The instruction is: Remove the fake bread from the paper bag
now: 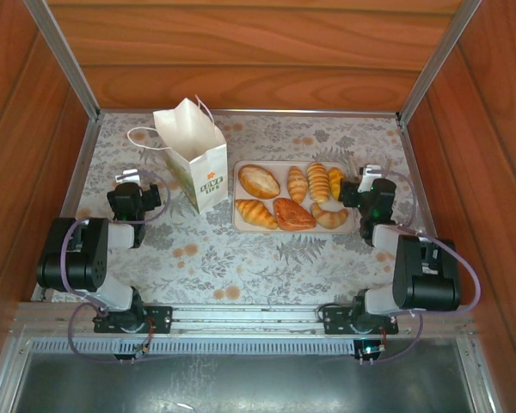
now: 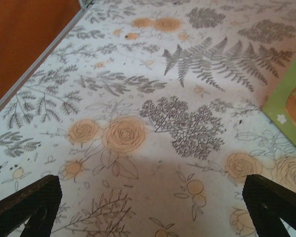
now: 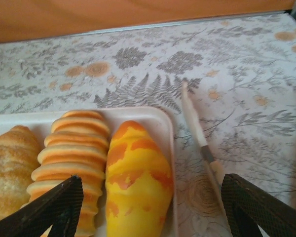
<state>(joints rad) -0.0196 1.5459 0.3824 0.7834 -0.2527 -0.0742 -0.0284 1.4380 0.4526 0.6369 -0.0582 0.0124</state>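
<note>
Bag (image 1: 199, 162) stands upright, mouth facing up.

Table covering (image 1: 241, 267): pale sheet printed with grey ferns and orange roses, lying flat beneath the left gripper (image 1: 127, 176) and the right gripper (image 1: 365, 175). Wood-panelled walls (image 1: 241, 52) rise ahead of and outboard of each gripper, joined by aluminium corner posts (image 1: 64, 56). A metal rail (image 1: 249, 314) crosses behind both; lighting even, shadows soft.
</note>
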